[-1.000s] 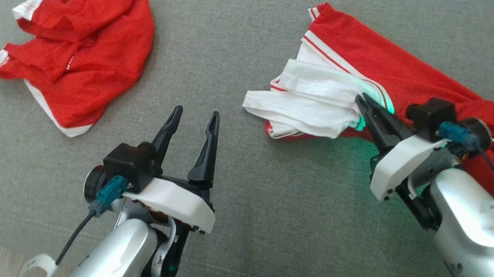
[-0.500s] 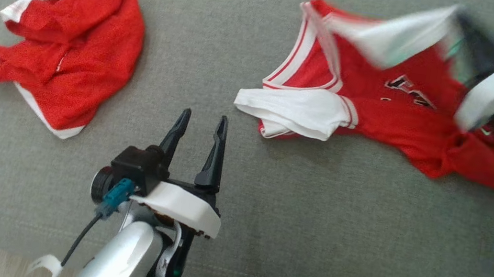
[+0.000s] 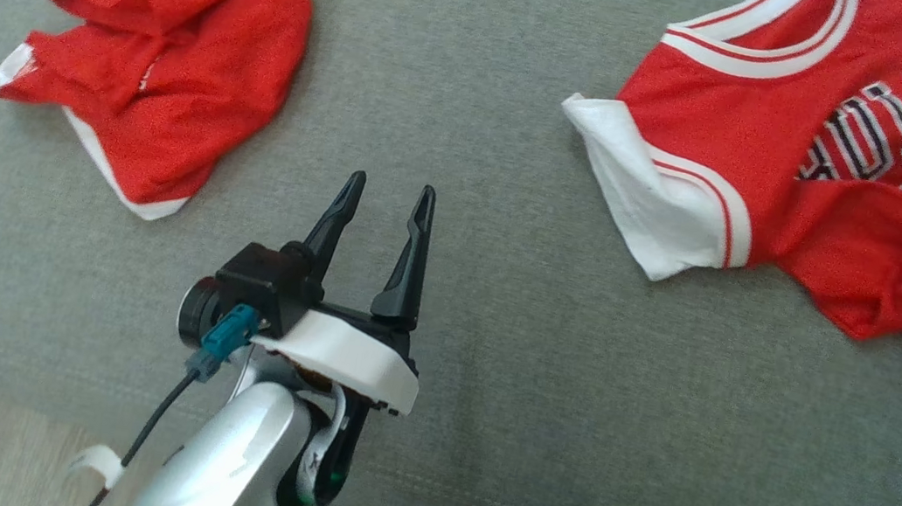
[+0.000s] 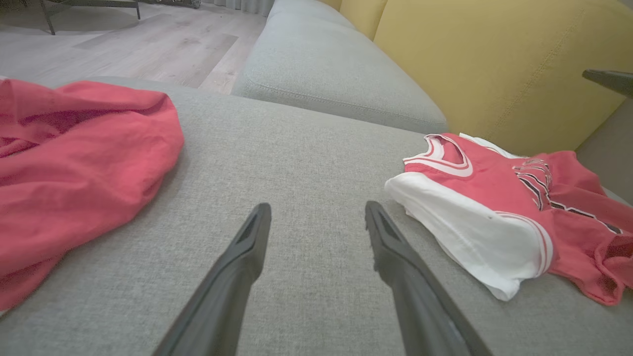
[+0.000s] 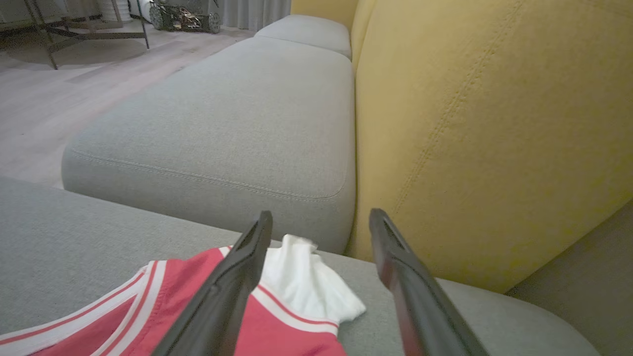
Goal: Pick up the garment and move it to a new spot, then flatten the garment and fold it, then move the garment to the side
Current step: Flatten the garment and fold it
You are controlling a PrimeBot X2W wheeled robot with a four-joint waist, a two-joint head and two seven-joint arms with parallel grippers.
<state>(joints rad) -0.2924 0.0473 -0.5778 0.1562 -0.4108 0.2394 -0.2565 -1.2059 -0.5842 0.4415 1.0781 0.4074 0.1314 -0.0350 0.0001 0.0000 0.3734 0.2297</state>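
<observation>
The jersey (image 3: 824, 173) is found at the upper right of the head view, on the grey seat cushion (image 3: 488, 364). It is laid with the front side up, so that the dark lettering can be read. The collar is turned to the top of the frame, and the body is stretched from there to the right edge, where it is cut off; the long axis is thus directed from left to right, a little downwards. One white sleeve (image 3: 661, 203) is pointed to the lower left. The lower red part is wrinkled.

The left gripper (image 3: 391, 185) is seen in the lower middle, above bare cushion, with the fingers spread wide. Nothing is held and nothing is touched by it.

In the right wrist view the right gripper (image 5: 320, 213) is also spread wide, with nothing between the fingers. The other white sleeve (image 5: 306, 287) is seen just under its tips, before the yellow backrest (image 5: 494, 123); whether the cloth is touched cannot be told.

A second red garment (image 3: 171, 46) is left crumpled at the upper left, well apart.
</observation>
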